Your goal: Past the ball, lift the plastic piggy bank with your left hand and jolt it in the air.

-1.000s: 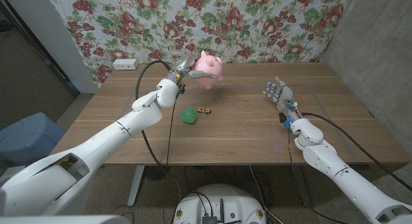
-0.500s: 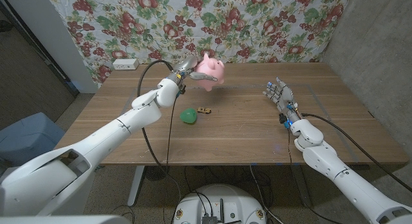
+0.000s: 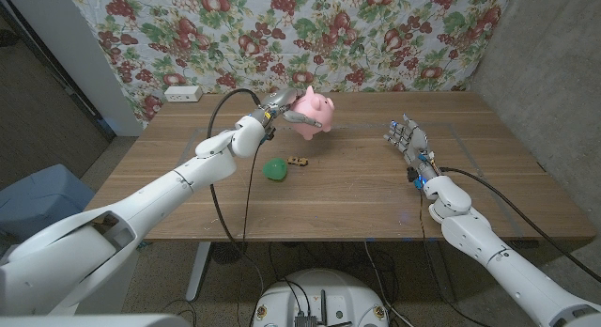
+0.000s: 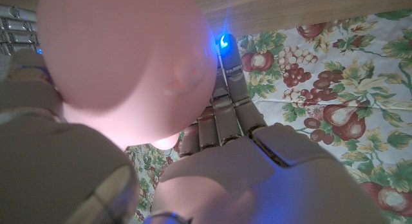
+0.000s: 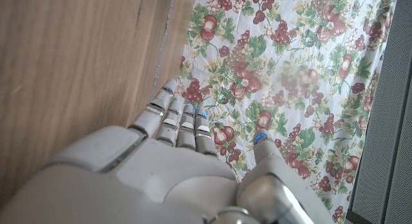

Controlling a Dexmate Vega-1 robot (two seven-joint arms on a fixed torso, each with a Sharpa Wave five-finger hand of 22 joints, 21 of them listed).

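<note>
while left hand (image 3: 280, 108) fingers clamp piggy bank (image 3: 313, 114) aloft, right hand (image 3: 408, 137) fingers apart, holding nothing.

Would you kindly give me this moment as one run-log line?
left hand: holds piggy bank in the air | right hand: open, holds nothing | green ball: on table

No text, label, brand, number or sign can be read in any view.
</note>
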